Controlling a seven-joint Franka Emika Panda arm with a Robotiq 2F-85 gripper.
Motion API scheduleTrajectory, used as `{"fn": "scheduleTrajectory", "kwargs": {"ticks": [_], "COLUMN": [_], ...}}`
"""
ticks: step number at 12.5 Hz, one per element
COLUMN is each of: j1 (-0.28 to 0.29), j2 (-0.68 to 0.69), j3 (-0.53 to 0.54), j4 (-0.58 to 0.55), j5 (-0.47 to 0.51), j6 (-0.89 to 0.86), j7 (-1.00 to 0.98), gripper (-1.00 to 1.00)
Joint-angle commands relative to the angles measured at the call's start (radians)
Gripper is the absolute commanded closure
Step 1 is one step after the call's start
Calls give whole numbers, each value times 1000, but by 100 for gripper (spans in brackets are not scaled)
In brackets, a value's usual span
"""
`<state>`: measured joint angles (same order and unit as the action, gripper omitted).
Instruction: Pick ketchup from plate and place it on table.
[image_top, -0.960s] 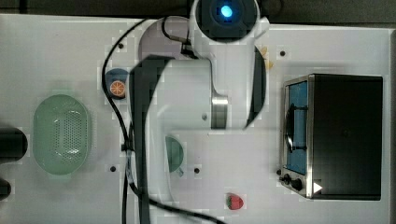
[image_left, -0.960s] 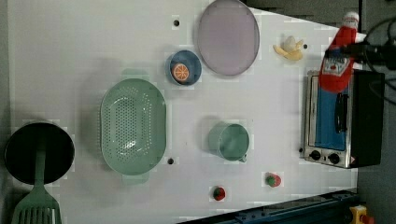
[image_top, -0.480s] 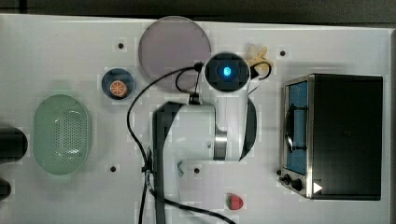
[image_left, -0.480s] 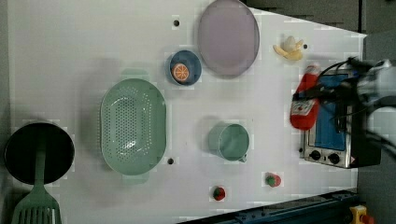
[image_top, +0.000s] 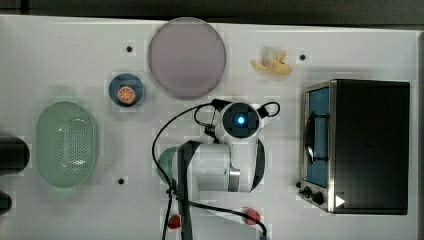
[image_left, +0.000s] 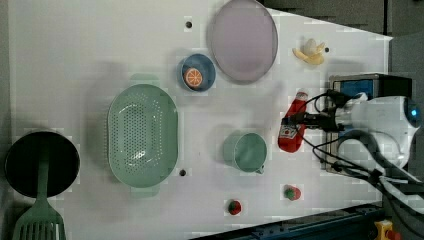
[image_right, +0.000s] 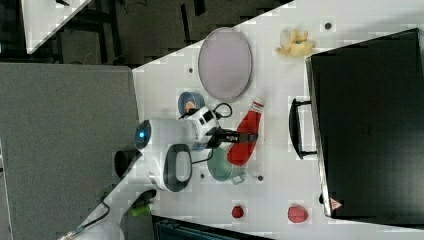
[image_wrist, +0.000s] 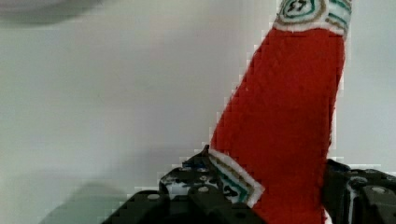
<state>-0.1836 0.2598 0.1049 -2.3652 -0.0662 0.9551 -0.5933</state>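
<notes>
Gripper (image_left: 302, 120) clamped on the ketchup (image_left: 292, 129) round its labelled middle, bottle between the black fingers (image_wrist: 196, 198) in the wrist view. Off the plate (image_left: 243, 40) now, well apart from it, over the table (image_left: 75, 50) just beside the green cup (image_left: 245, 151), between that cup and the black oven (image_top: 367, 145). Plate bare, blue dish (image_left: 198, 72) just beside its rim

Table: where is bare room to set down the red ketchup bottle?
Top view: the white table is bare left of the mauve round plate. Crowded near the green cup and strawberries.
</notes>
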Motion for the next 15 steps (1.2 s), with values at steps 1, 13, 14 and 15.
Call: {"fn": "scheduleTrajectory", "kwargs": {"ticks": [1, 13, 14, 15], "j1": [-7, -3, 0, 2], "j2": [22, -84, -89, -92], "j3": [0, 43, 50, 54], "j4": [17, 382, 446, 510], "j5": [10, 22, 22, 22], "j6": [41, -269, -336, -417], "j7": [88, 441, 497, 540], "gripper": [-23, -100, -100, -100]}}
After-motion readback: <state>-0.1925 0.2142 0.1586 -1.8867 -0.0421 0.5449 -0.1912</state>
